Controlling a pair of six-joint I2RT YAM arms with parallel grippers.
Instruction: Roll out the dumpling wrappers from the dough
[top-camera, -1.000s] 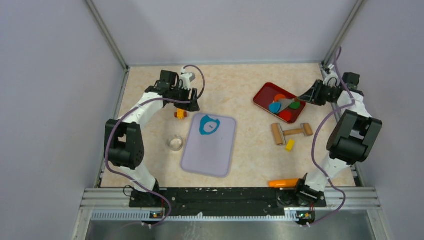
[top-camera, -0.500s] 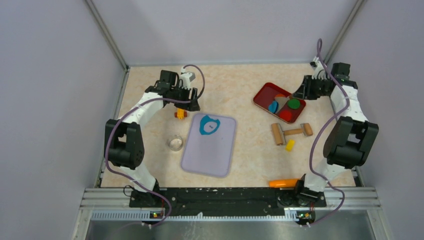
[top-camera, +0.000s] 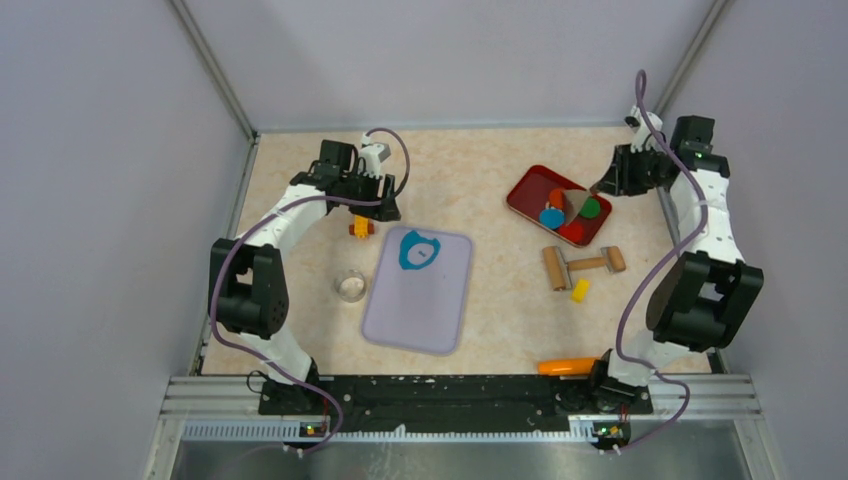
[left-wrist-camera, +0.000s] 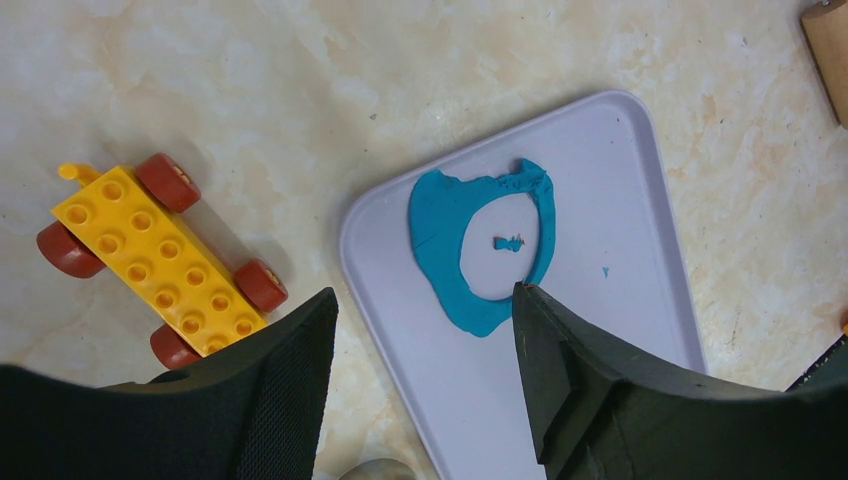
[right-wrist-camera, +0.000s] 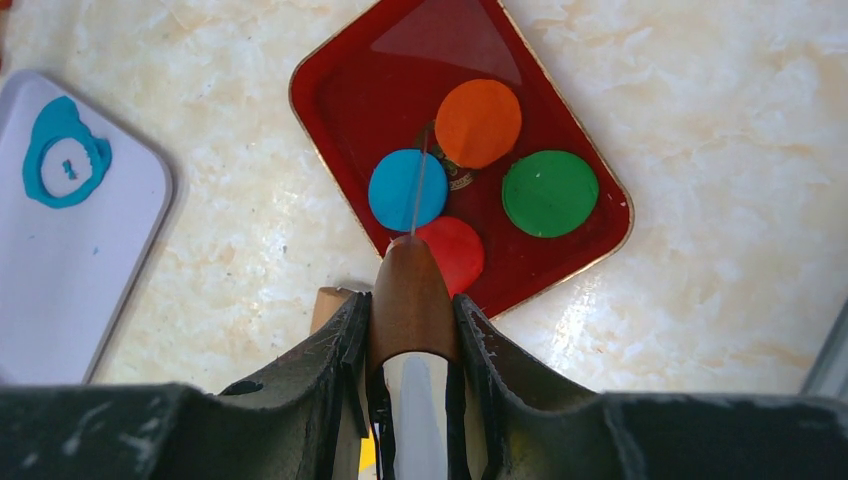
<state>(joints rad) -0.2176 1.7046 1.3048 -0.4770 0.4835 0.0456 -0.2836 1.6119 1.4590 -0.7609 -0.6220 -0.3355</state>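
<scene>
**Scraper over the tray: a soft wrapper at risk**

The right claw (right-wrist-camera: 412, 300) is pinching the wooden handle of a scraper (right-wrist-camera: 408, 270), whose thin blade shows edge-on over the red tray (right-wrist-camera: 430, 40). In that tray lie four discs. The blue disc (right-wrist-camera: 405, 190), judged to be a finished dumpling wrapper, sits just beside the orange disc (right-wrist-camera: 478, 122) and the red disc (right-wrist-camera: 458, 252), with the green disc (right-wrist-camera: 550, 193) a little apart. Whether the blade touches the blue disc cannot be told.

The left claw (left-wrist-camera: 422, 300) hangs spread and empty above the far left corner of the lavender mat (left-wrist-camera: 600, 330), beside a yellow toy car (left-wrist-camera: 150, 255). On the mat the dough (left-wrist-camera: 440, 250) is a teal ring with a round hole cut out and a few crumbs inside it. The wooden roller (top-camera: 580, 265) lies on the tabletop between tray and mat.

Several things could go wrong:

- The blade edge could catch the soft blue disc and crease or tear it.
- Putty clinging to the blade could lift the wrapper out of the tray.
- A sideways nudge could press it onto the orange or red disc, and the two would likely stick together.
- The narrow handle could also twist in the pinch.
- The thin ring may break apart when it is gathered for rolling.
</scene>
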